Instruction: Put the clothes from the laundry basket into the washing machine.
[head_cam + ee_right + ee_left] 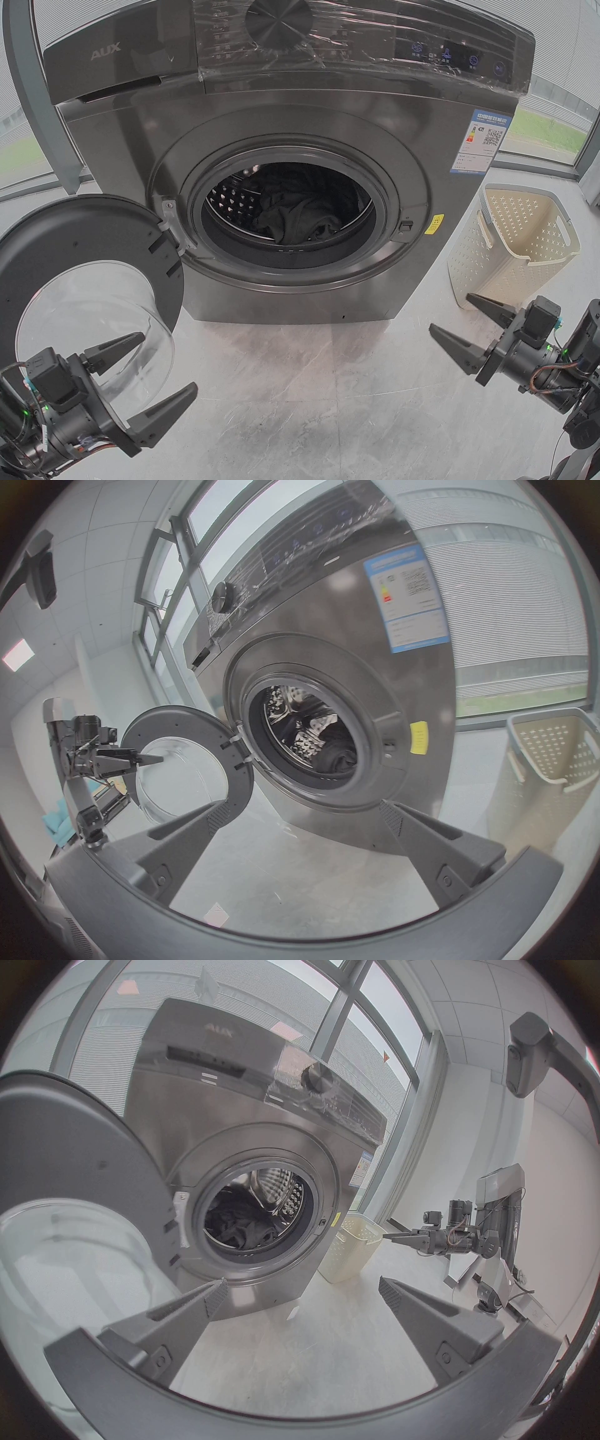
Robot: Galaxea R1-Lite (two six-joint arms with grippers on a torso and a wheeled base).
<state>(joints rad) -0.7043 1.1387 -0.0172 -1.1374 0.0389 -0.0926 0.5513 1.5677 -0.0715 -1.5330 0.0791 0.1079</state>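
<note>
The grey washing machine [300, 112] stands ahead with its round door [81, 262] swung wide to the left. Dark clothes [300, 209] lie heaped inside the drum [250, 1216], also seen as a dark bundle [337, 758]. A cream laundry basket [512, 244] stands on the floor to the machine's right, with no clothes visible inside it [556, 755]. My left gripper [140, 369] hangs open low at the left, just in front of the door's glass. My right gripper [465, 322] is open low at the right, beside the basket's base. Neither holds anything.
Pale grey floor [312, 387] stretches free between the two arms and the machine front. Windows run behind and beside the machine [375, 997]. The open door takes up the space at my left.
</note>
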